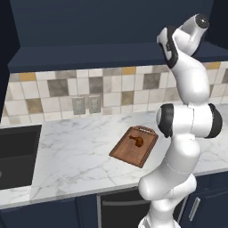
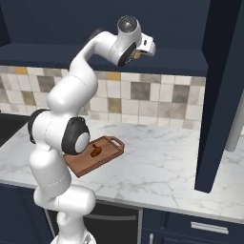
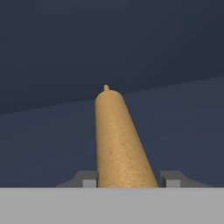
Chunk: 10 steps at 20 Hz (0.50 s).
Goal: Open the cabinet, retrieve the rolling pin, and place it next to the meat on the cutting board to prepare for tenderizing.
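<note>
The rolling pin (image 3: 120, 140), tan wood, lies on the dark floor of the cabinet (image 3: 52, 131) and points away from the hand. My gripper (image 3: 131, 179) is shut on the pin's near end, one fingertip (image 3: 89, 180) pressed against each side. In the right base view my hand (image 2: 145, 46) reaches into the open cabinet (image 2: 167, 19) above the counter, with a bit of tan at its tip. Down on the counter, the cutting board (image 1: 133, 149) (image 2: 88, 162) holds the small meat (image 1: 137, 141) (image 2: 95, 151).
An open cabinet door (image 2: 217, 95) with a silver handle (image 2: 235, 124) juts out over the right of the marble counter (image 2: 162, 162). A dark sink (image 1: 15, 156) is sunk in at the far left. Two wall outlets (image 1: 87, 105) sit on the tiled backsplash.
</note>
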Motion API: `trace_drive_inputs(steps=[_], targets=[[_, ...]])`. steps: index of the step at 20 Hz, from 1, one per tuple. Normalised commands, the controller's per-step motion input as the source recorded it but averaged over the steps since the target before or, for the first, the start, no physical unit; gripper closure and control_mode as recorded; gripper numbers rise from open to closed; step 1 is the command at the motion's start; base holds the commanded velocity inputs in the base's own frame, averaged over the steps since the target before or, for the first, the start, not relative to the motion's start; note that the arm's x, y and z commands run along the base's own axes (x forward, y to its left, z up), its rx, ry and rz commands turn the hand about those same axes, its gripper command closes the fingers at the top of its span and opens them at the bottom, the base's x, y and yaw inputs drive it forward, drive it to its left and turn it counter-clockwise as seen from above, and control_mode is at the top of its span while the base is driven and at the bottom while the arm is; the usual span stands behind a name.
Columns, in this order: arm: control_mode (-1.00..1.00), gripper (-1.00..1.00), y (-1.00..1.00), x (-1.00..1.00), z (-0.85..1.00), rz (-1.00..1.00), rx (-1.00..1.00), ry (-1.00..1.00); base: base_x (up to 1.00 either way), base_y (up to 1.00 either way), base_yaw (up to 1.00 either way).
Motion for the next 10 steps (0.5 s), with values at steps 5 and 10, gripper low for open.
trace_drive_inputs(steps=[5,10], targets=[[-1.0,1.0,-0.03,-0.24,-0.06,0.0,0.04,0.0,0.0,0.0,0.0],[-1.0,1.0,0.0,-0.67,0.0,0.0,0.06,-0.07,0.0,0.0,0.0]])
